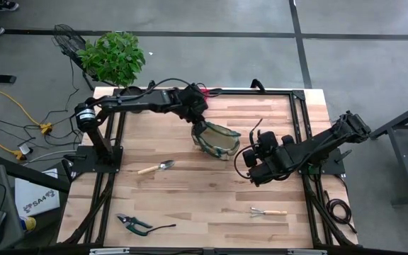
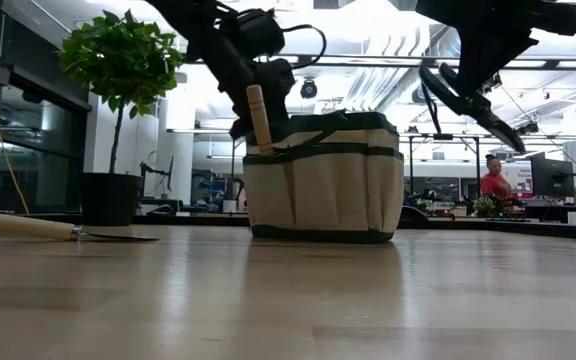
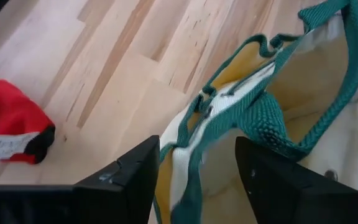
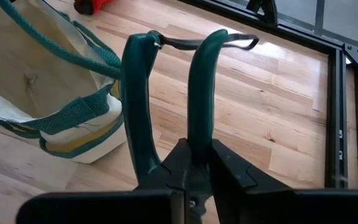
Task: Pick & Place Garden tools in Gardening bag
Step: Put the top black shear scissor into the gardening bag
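A tan fabric gardening bag with dark green trim [image 1: 216,139] stands mid-table, toward the far side. The left gripper [image 3: 194,180] hovers at its rim, fingers well apart and empty; a wooden-handled tool [image 2: 259,118] leans in a side pocket and could tip out. The right gripper [image 4: 191,163], just right of the bag, is clamped on green-handled pruners [image 4: 166,106], which could snag the bag's handles. A silver trowel [image 1: 156,168] lies nearer, to the left.
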Tool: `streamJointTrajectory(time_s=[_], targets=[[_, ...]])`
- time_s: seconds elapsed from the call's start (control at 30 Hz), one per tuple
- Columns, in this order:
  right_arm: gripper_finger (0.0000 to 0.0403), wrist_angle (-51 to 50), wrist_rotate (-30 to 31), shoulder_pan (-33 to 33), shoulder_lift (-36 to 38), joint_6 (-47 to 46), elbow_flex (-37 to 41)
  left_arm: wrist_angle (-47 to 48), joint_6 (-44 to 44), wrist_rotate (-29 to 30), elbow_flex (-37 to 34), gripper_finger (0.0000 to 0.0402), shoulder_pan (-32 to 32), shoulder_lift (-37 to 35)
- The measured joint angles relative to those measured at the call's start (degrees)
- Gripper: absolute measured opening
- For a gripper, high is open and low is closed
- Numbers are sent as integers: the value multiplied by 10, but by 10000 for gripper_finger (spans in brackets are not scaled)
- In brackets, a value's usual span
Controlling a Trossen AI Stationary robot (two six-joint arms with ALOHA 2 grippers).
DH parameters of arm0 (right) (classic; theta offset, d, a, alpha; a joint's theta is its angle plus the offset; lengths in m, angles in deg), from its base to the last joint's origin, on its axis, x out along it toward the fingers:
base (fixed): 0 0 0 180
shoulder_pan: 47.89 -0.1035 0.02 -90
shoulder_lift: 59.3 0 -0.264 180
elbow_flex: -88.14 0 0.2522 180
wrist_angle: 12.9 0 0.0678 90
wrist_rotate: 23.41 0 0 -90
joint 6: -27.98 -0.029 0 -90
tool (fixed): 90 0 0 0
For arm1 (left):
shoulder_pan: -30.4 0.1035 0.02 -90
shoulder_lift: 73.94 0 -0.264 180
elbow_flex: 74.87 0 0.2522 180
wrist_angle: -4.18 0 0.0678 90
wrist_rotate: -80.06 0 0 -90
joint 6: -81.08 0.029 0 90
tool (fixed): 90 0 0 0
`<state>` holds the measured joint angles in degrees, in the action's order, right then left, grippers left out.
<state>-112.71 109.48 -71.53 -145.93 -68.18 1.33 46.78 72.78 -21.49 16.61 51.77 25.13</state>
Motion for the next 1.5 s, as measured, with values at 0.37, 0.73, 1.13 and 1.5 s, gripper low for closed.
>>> streamJointTrajectory(time_s=[0.37,0.73,1.13,1.5], targets=[[9,2,-7,0,0,3,0,94,41,16,58,207,0,0],[2,2,12,0,0,5,0,151,63,36,93,207,0,-9],[4,3,-19,4,0,5,0,168,70,45,93,207,0,-37],[4,9,-59,80,0,70,0,172,81,50,79,207,4,-42]])
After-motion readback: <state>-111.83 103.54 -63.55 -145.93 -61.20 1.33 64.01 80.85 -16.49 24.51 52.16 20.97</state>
